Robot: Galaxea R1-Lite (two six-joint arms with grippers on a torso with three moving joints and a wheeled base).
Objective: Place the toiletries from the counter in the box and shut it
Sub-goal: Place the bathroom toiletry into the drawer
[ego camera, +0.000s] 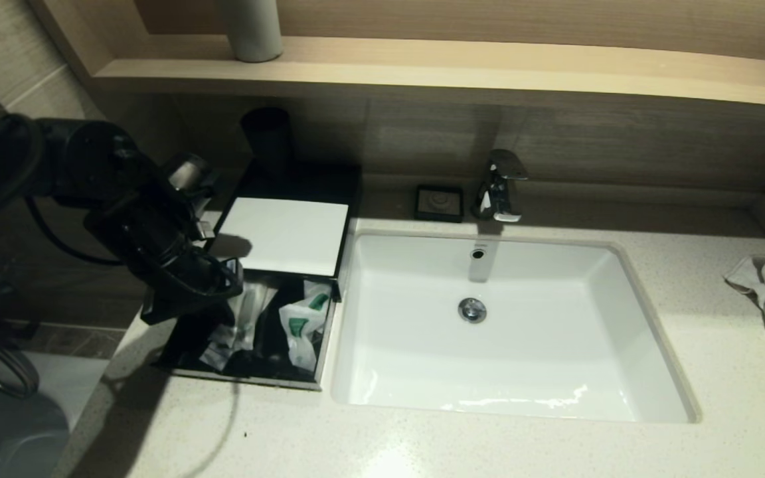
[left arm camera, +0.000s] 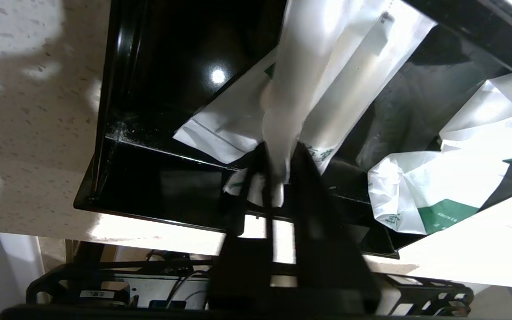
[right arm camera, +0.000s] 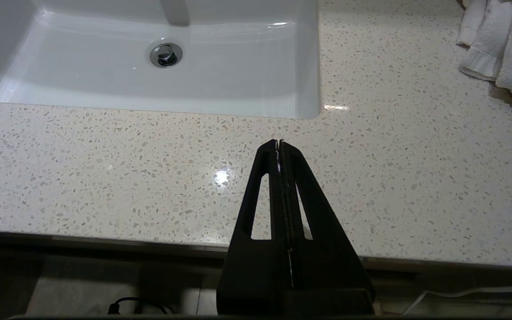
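Sachets (left arm camera: 327, 66) look feather-light, floppy and slick, so pinch near an end seam. Left hand (left arm camera: 278, 186) is barely parted, one long sachet between its fingers, dangling over the box (ego camera: 276, 265) drawer right below it.

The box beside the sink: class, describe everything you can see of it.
The box is a low, glossy black rectangular case with a white top panel, standing on the speckled counter against the sink's left edge. Its front drawer is pulled open, with thin inner dividers. Inside lie crumpled translucent white sachets with green labels. The left gripper reaches into the drawer, pinching one long sachet that leans against the others.
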